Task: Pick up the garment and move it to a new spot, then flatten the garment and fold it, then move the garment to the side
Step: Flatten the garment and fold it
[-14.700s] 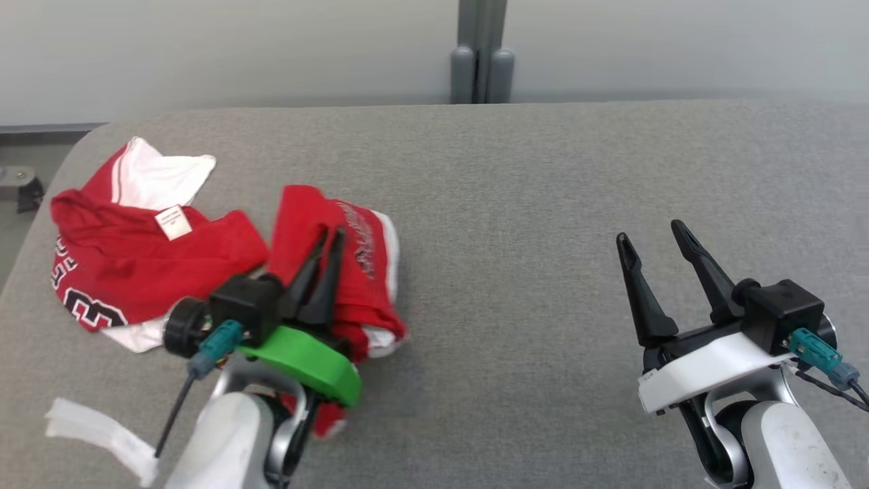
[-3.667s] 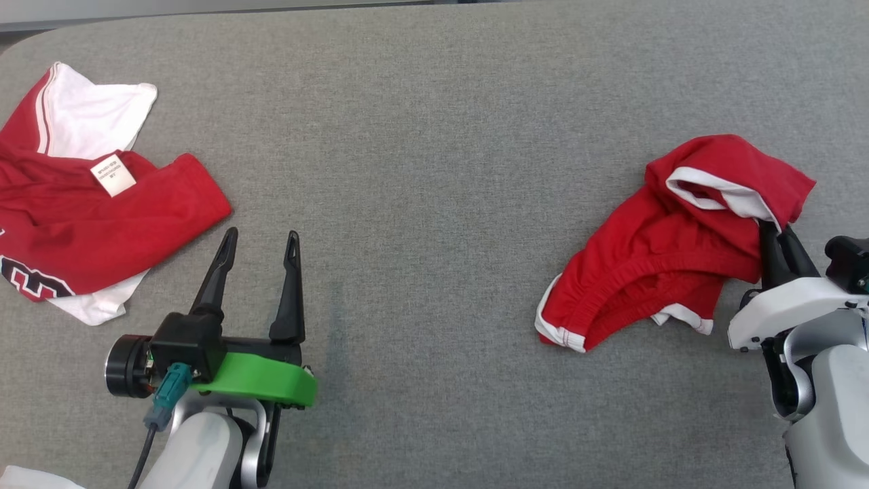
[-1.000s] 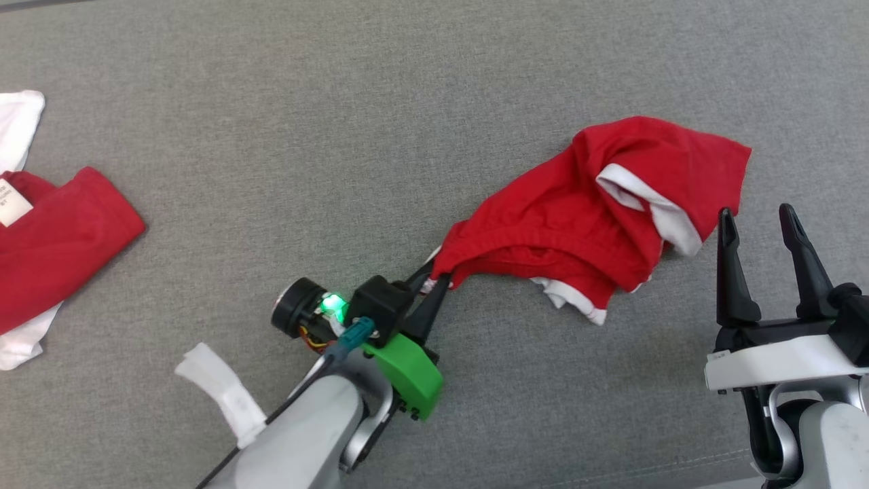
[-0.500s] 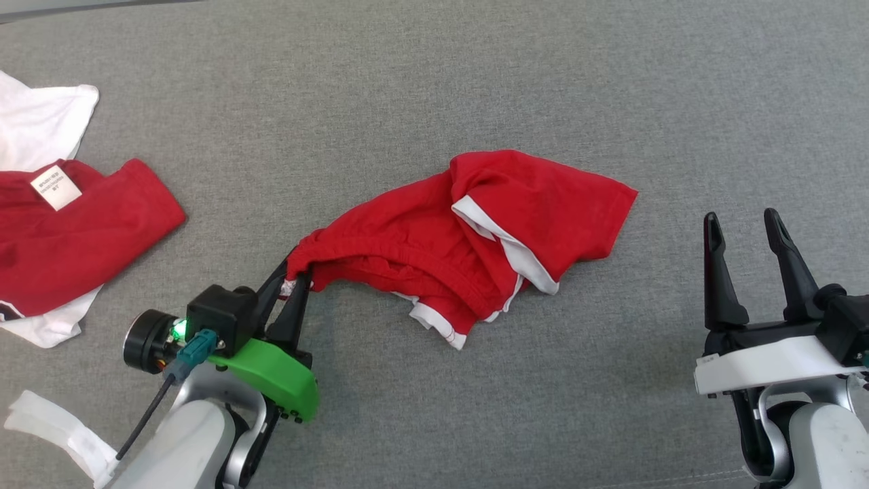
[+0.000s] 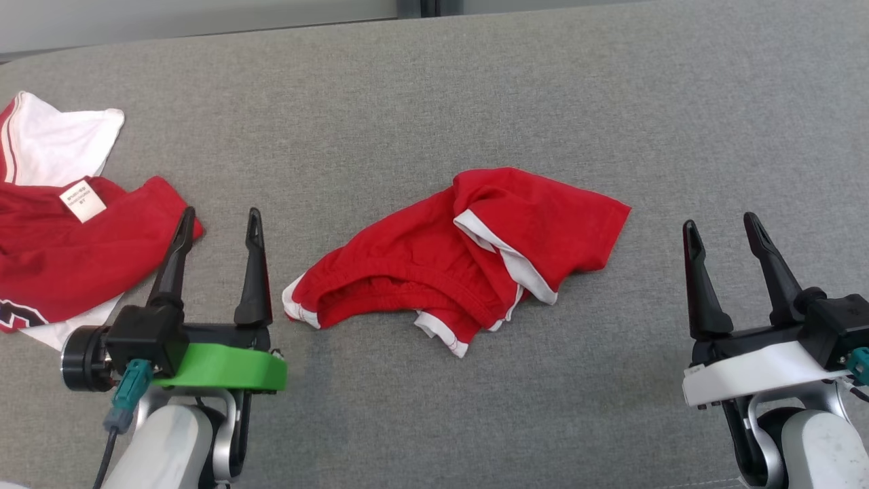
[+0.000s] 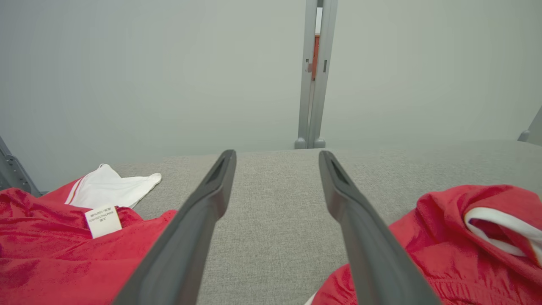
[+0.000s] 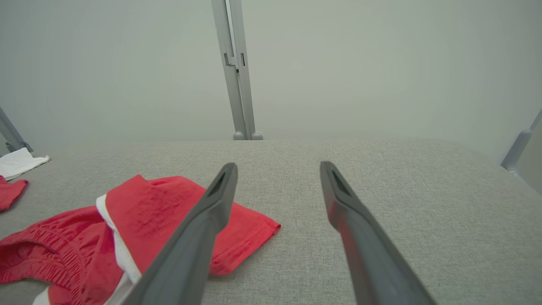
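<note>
Left gripper [image 5: 220, 216] and right gripper [image 5: 719, 224] stand spread and empty, flanking the crumpled red shorts [image 5: 434, 265] at centre. Relocation appears complete; flattening, folding and side placement remain.

Bare table [image 5: 434, 95] far side + R; shorts [image 5: 407, 265] mid; jersey [image 5: 61, 251] crowds L.

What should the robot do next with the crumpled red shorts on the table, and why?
Probably lower the left gripper onto the nearest corner of the red shorts and pinch it. The shorts lie bunched, one leg folded over, between it and the right gripper; both have open jaws and hold nothing, so flattening likely starts with gripping an edge.
</note>
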Robot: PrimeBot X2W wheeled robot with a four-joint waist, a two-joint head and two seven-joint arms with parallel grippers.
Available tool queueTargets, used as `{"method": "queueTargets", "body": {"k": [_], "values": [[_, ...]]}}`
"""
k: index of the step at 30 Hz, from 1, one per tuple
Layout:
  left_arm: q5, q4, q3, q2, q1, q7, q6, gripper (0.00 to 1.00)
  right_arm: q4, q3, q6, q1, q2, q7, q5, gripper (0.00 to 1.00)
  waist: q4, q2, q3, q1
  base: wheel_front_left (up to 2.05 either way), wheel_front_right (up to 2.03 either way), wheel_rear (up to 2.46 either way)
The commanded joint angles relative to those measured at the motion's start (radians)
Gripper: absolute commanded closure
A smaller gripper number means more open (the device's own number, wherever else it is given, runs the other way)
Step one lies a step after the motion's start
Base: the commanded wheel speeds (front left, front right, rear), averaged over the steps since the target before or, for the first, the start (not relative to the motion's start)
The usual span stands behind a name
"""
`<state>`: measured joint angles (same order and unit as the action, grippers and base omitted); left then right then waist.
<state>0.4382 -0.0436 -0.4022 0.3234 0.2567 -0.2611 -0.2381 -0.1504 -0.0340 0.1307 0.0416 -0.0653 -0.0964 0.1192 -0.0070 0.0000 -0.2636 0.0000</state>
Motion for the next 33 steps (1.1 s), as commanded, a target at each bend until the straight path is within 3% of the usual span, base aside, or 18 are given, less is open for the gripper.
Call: {"method": "queueTargets", "body": {"k": [1,21,27,33], "values": [[-0.018,0.017,0.019,0.004,-0.03,-0.004,-0.009,0.0,-0.007,0.004,0.0,-0.017,-0.005,0.006,-0.001,0.0,0.004,0.0,0.019,0.0,0.0,0.0,0.0],[-0.066,0.044,0.064,-0.017,-0.095,-0.005,0.033,0.0,-0.011,0.021,0.0,-0.033,-0.017,0.028,0.01,0.0,0.006,0.0,0.038,0.0,0.0,0.0,0.0],[-0.082,0.05,0.064,-0.031,-0.064,-0.005,0.044,0.0,0.047,0.136,0.0,-0.013,-0.052,0.052,0.024,0.0,0.025,0.0,0.006,0.0,0.0,0.0,0.0],[-0.094,0.044,0.061,-0.052,-0.042,-0.005,0.058,0.0,0.196,0.272,0.0,0.022,-0.072,0.065,0.047,0.0,0.05,0.0,-0.028,0.0,0.0,0.0,0.0]]}}
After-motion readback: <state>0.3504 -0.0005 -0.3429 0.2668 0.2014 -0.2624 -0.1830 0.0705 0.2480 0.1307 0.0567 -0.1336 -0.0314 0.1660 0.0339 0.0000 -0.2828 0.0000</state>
